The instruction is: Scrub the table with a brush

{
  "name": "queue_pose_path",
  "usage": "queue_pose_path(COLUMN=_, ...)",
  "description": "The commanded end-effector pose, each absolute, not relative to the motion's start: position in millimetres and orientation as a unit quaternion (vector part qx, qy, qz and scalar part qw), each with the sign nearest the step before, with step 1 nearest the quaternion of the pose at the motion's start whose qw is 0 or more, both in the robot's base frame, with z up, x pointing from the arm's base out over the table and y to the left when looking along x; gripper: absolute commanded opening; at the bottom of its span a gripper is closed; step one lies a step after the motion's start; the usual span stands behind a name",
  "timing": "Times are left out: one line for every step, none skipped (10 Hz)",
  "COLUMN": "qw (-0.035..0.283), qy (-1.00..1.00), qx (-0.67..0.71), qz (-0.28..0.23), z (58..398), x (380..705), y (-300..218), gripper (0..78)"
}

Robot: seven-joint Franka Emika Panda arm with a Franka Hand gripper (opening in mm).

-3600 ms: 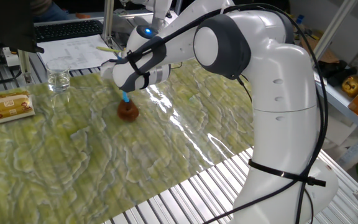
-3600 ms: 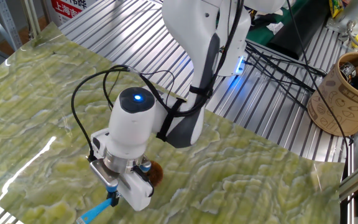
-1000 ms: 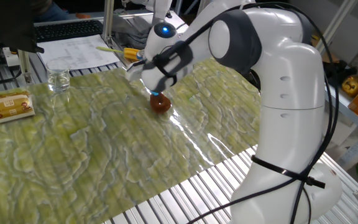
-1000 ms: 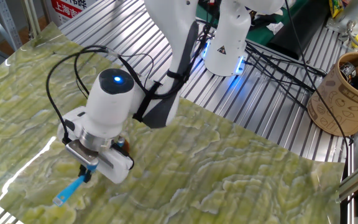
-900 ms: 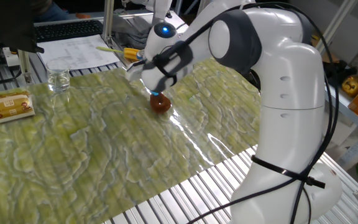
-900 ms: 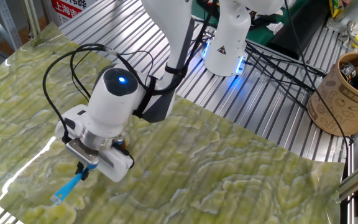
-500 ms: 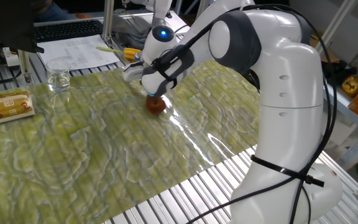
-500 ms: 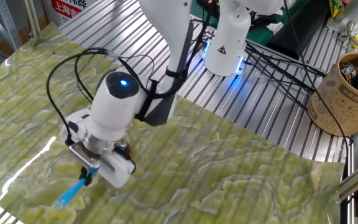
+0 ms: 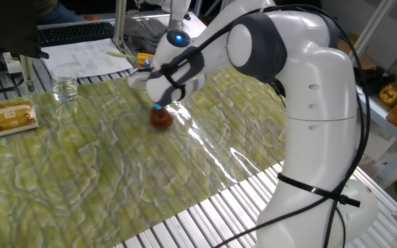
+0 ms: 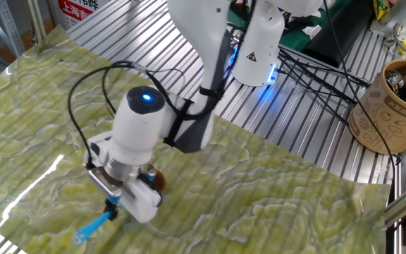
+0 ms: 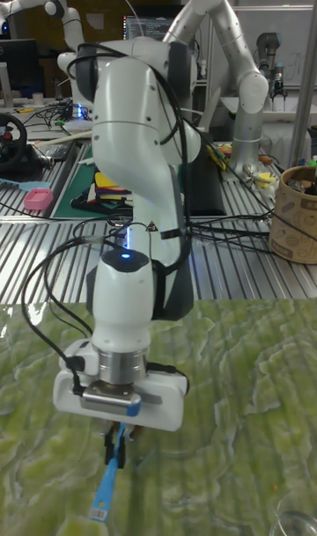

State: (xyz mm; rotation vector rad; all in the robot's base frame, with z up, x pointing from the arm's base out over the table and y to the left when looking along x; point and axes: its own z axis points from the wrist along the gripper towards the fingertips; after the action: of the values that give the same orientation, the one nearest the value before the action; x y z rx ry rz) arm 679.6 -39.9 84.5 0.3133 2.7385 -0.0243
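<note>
Gripper (image 11: pixel 117 442) clamped on the brush (image 9: pixel 160 117), fingers pinching the thin blue handle partway along; handle tip sticks out past the jaws toward the near side in the tall fixed view. Bristle head is down on the table (image 9: pixel 205 207), sitting on the marbled sheet (image 9: pixel 81 165) toward its far side, well right of the glass (image 9: pixel 65 88) and the tan box (image 9: pixel 9 116).

I judge we're mid-scrub. To do it well I'd keep light downward pressure so the bristles splay a bit w/o the handle bending, hold the head flat rather than riding on one edge, and run overlapping strokes across the sheet. Handle is tilted, so too much push could lever it round in the fingers (a thin plastic stick gives little to grip on). I'd also stay off the sheet's edges, since a snagged edge could lift it.

Materials: head is a round reddish-brown tuft, looks dense and soft; handle is bright blue, slim, smooth plastic. Sheet is glossy, yellow-green w/ wavy veining, wrinkled enough to throw streaks of glare, prob. slick under the bristles. Under and around it, ribbed silver metal slats. Patterned brown cup (image 10: pixel 390 106) stands far off on the slats, out of the way.
</note>
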Motion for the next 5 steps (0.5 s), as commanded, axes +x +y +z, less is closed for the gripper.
queue_pose_path(qw=0.189, qy=0.972, qx=0.139, qz=0.009, z=85, x=678, y=-24, gripper=1.1)
queue_pose_path(qw=0.162, qy=0.975, qx=0.152, qz=0.029, z=83, x=677, y=-16, gripper=1.1)
queue_pose_path(qw=0.147, qy=0.977, qx=0.153, qz=0.028, z=83, x=677, y=-13, gripper=1.1)
queue_pose_path(qw=0.128, qy=0.979, qx=0.153, qz=0.033, z=83, x=676, y=-12, gripper=1.1)
queue_pose_path(qw=0.118, qy=0.98, qx=0.154, qz=0.036, z=84, x=676, y=-12, gripper=1.1)
